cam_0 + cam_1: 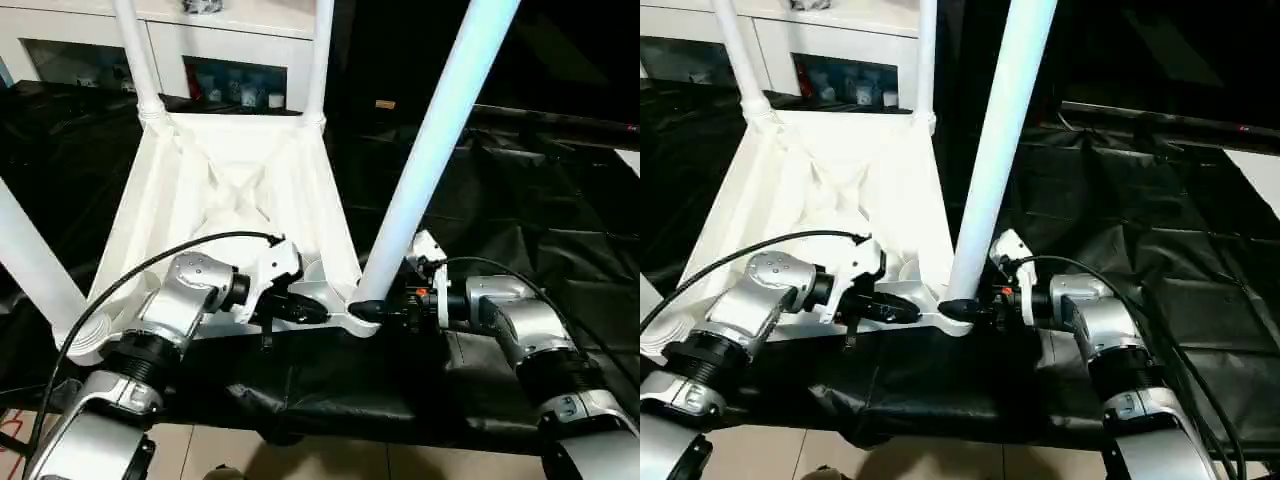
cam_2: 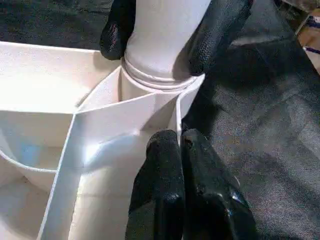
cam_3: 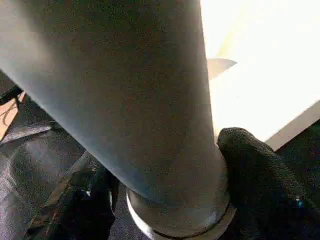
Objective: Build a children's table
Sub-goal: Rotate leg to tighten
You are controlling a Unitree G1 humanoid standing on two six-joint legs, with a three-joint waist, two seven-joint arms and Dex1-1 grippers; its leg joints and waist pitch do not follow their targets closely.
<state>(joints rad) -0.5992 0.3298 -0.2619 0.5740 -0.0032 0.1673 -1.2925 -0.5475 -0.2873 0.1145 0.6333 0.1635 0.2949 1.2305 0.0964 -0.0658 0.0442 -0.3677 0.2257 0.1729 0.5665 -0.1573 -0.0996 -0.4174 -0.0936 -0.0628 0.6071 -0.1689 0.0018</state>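
Left eye view first: you've got the table top (image 1: pixel 235 190) lying upside down on the black sheet (image 1: pixel 520 220), ribbed underside facing up, with legs rising from its corner sockets. The near right leg (image 1: pixel 430 150) slants up out of the near right corner socket (image 1: pixel 365 312). Your right gripper (image 1: pixel 375 310) is at the very foot of that leg, and your left gripper (image 1: pixel 300 310) lies on the table's near edge just beside the same socket.

Right eye view, same story: the white cabinet (image 1: pixel 830 50) sits behind, well apart from the work.

Left wrist view now: your left gripper's fingers (image 2: pixel 165 190) are closed on the table top's thin edge wall, one on each side. Across from them the right gripper's two black fingers (image 2: pixel 220 30) straddle the leg just above its collar.

Right wrist view: one finger (image 3: pixel 260 175) on each side of the leg's foot, clasping it.

Watch out here. That leg looks tilted, so it may not be fully seated; let go too early and it could tip or pop out. Push crookedly and it may jam in the socket, or the whole top may slide on the slick sheet, though your closed left gripper grips its rim.
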